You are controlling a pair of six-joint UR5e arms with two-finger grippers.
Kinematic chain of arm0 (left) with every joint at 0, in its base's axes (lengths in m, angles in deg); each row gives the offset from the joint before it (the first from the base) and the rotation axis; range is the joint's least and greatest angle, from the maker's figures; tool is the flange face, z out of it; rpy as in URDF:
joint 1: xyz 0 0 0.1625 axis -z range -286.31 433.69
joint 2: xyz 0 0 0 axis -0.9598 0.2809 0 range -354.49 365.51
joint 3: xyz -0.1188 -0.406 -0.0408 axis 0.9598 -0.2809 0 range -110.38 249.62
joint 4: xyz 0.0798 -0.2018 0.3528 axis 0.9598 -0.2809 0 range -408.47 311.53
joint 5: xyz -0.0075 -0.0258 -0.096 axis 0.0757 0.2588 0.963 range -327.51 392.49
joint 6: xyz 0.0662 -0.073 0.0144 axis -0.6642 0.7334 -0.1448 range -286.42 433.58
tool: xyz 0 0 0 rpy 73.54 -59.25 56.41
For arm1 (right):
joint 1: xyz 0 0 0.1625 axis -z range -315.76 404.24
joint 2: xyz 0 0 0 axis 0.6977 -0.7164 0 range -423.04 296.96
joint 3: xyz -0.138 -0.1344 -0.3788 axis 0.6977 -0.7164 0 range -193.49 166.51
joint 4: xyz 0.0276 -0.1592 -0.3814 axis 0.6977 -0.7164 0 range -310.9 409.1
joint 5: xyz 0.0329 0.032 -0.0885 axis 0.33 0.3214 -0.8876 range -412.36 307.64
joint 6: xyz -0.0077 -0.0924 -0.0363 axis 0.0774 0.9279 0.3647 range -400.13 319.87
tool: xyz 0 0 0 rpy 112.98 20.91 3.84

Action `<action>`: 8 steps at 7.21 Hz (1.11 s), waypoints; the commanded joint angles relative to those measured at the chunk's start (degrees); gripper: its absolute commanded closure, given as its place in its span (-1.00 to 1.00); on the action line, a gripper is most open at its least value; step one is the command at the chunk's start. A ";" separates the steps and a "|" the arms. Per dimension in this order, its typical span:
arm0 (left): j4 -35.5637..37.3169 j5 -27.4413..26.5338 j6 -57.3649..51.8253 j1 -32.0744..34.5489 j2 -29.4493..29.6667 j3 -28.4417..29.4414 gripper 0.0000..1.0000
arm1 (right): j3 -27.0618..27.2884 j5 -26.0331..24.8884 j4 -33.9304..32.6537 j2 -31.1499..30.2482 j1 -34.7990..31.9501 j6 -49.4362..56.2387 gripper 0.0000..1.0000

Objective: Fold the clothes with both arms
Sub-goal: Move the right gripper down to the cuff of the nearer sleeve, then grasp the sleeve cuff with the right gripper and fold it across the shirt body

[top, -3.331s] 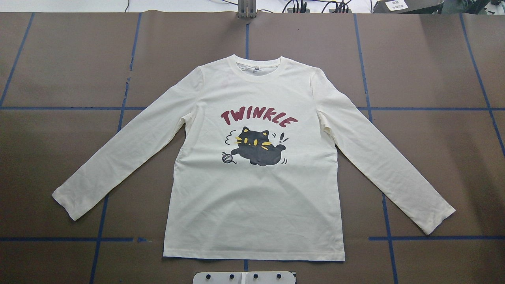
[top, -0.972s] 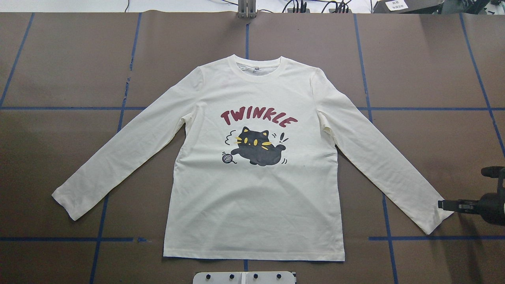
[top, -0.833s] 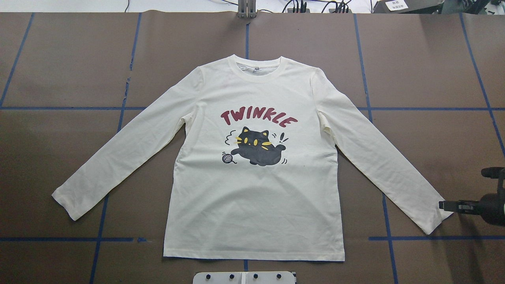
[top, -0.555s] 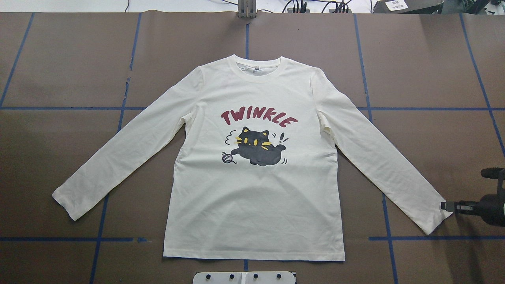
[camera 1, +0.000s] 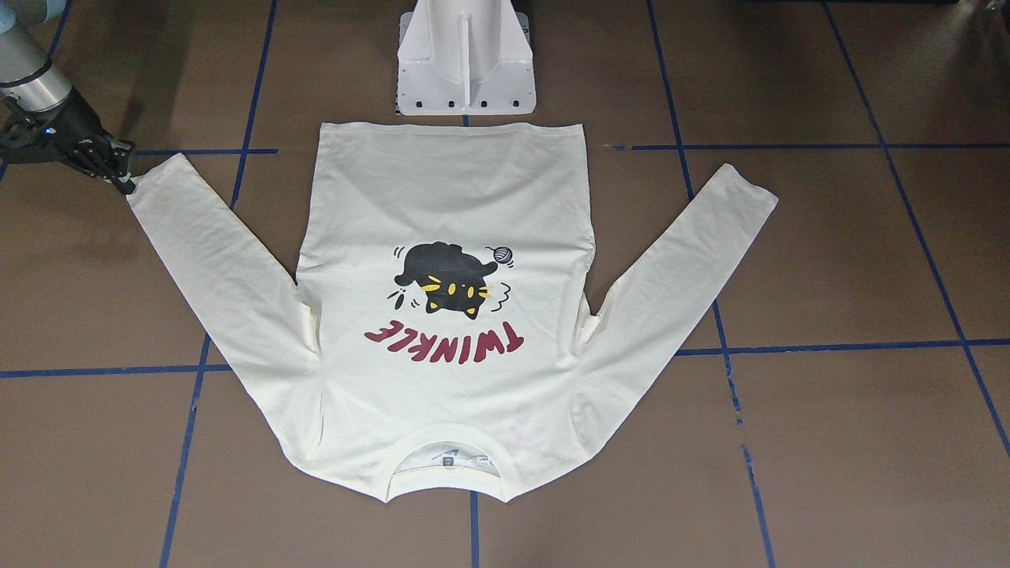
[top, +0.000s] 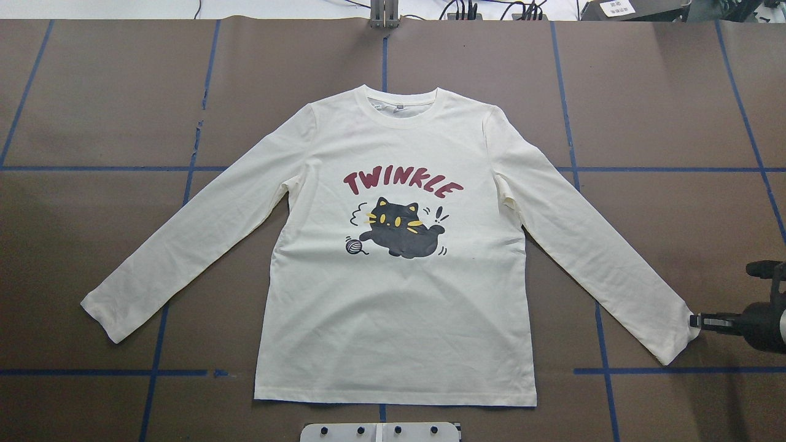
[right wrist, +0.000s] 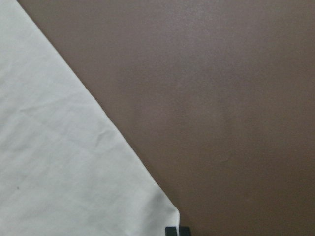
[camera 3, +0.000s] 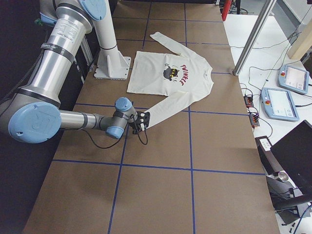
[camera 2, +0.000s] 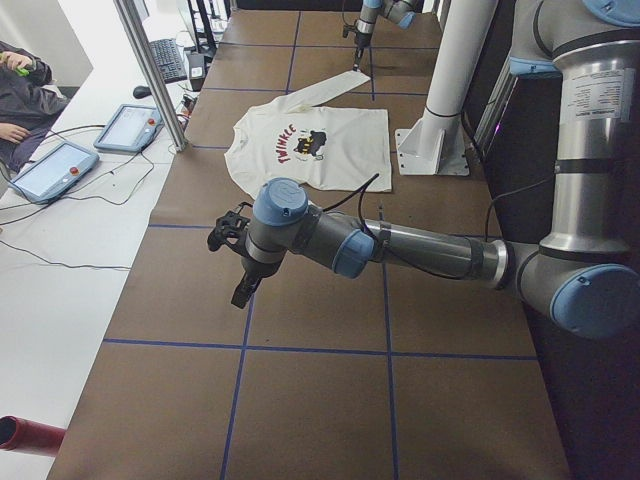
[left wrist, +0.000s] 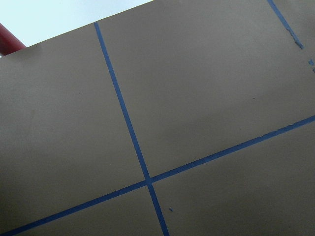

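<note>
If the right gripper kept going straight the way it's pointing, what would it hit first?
The shirt, at its sleeve cuff. The right gripper points inward with its tip right at that cuff; I can't tell whether it touches the cloth yet.

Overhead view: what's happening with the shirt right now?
A cream long-sleeved T-shirt lies flat and unfolded on the table, print up, both sleeves spread. The right pincer is low at the cuff of the sleeve on its side; whether it has clamped the fabric is unclear. The left pincer hangs over bare table, well clear of the shirt. No fold made yet.
</note>
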 commanded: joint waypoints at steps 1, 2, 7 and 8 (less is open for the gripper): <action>0.00 0.00 0.07 -0.03 -0.03 -0.32 -1.00 | 3.73 1.16 -0.89 0.42 -0.88 0.11 1.00; 0.00 0.00 0.07 -0.03 -0.03 -0.32 -1.00 | 5.06 6.22 -3.77 0.77 -5.93 0.72 1.00; 0.09 0.00 0.16 -0.03 0.24 -0.32 -1.00 | 8.05 18.75 -32.46 25.06 -24.52 7.84 1.00; 0.09 0.00 0.16 -0.03 0.15 -0.24 -1.00 | 8.06 18.66 -42.20 34.08 -25.14 7.84 1.00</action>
